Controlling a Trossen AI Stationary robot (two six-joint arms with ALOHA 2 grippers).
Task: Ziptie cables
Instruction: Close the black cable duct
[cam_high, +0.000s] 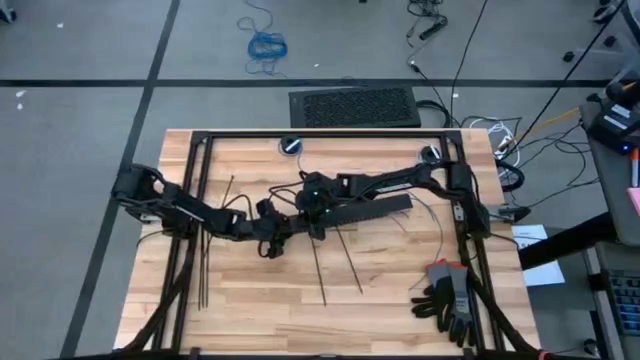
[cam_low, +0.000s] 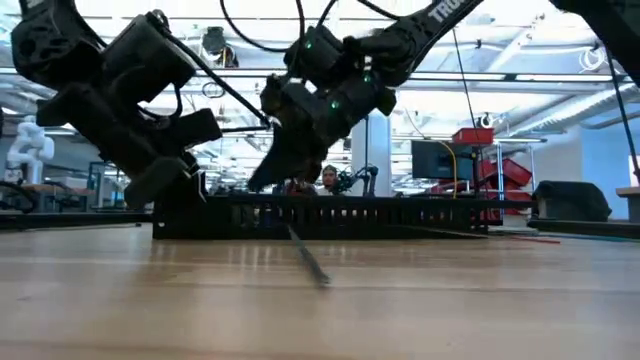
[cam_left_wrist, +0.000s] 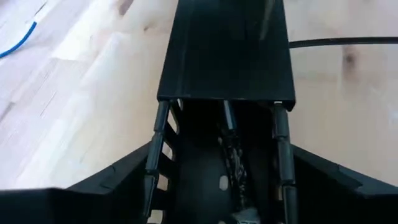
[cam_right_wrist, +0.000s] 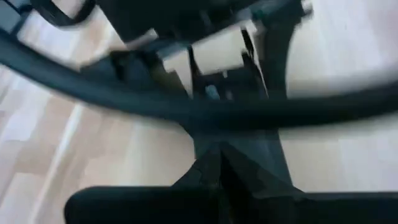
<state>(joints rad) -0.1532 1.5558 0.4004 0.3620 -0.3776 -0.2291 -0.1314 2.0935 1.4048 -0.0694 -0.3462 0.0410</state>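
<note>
A robotics lab: monitors (cam_low: 440, 160), another white robot arm (cam_low: 25, 150) and floor cabling (cam_high: 265, 45) surround the wooden bench (cam_high: 260, 300).

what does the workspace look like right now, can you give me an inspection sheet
surface: pale wooden table inside a black frame.
job's things: zipties lie loose near the left edge, more at centre; thin wires trail on the right side.
clutter: black and grey gloves at the near right corner; black slotted bar across the middle.
grippers: left gripper and right gripper are both low at the bar's left end; the left wrist view looks along the bar.
cables: coiled blue cable on the floor; loose leads by the right edge.
surroundings: black grille behind the table; room with equipment behind.
</note>
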